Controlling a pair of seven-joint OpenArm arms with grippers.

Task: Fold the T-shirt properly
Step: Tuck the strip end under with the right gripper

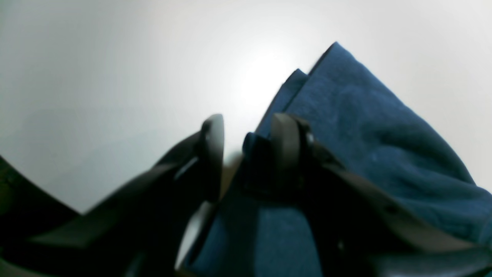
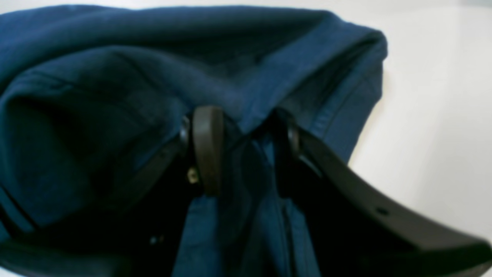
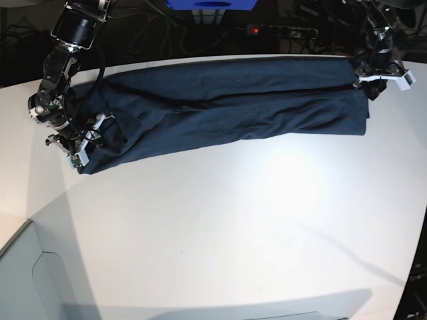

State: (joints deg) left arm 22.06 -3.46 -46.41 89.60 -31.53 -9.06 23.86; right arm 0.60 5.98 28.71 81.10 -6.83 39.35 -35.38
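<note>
The dark navy T-shirt point(image 3: 227, 107) lies as a long folded band across the far part of the white table. My right gripper point(image 3: 81, 145) is at its left end. In the right wrist view the right gripper point(image 2: 246, 150) is closing on a bunch of the T-shirt point(image 2: 115, 77), which fills the gap between the fingers. My left gripper point(image 3: 369, 81) is at the band's far right corner. In the left wrist view the left gripper point(image 1: 250, 152) stands a little open. The T-shirt point(image 1: 365, 134) edge lies against one finger point(image 1: 286, 146), and bare table shows beside the other finger point(image 1: 213, 154).
The white table point(image 3: 220, 227) stretches wide in front of the shirt. Dark cables and a power strip with a red light point(image 3: 255, 29) lie behind the table's far edge. A grey panel point(image 3: 27, 280) sits at the front left corner.
</note>
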